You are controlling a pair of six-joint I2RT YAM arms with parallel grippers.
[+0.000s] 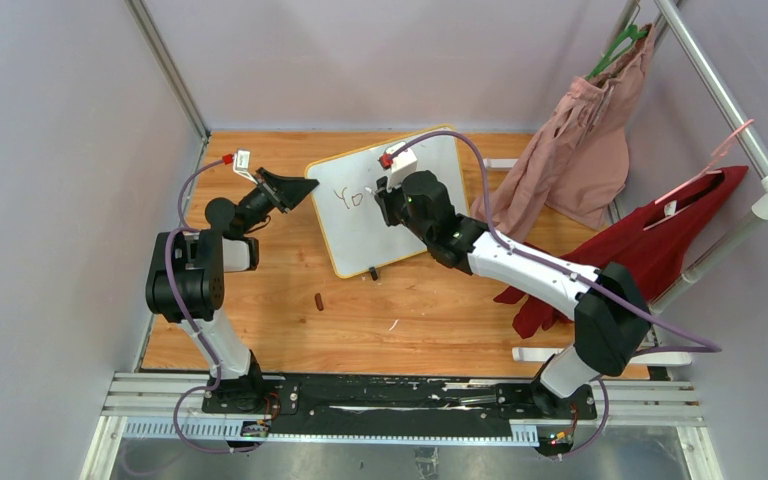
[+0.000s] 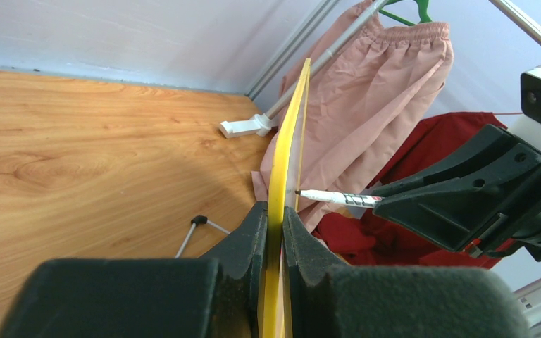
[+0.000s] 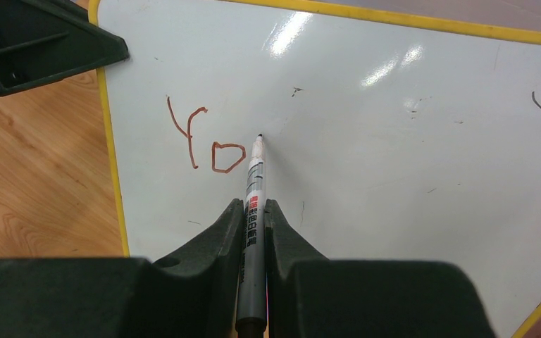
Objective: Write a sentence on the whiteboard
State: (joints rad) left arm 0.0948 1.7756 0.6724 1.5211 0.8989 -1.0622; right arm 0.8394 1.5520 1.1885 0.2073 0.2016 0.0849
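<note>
Handwritten "Yo" (image 3: pixel 204 144), red-brown, on whiteboard (image 3: pixel 408 141), marker (image 3: pixel 253 204) label — unreadable print

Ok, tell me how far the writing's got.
Done: "Yo" on the board. In hand: left gripper clamps the board's edge; right gripper holds the marker, tip at the board beside the "o". Left: the rest of the sentence.
</note>
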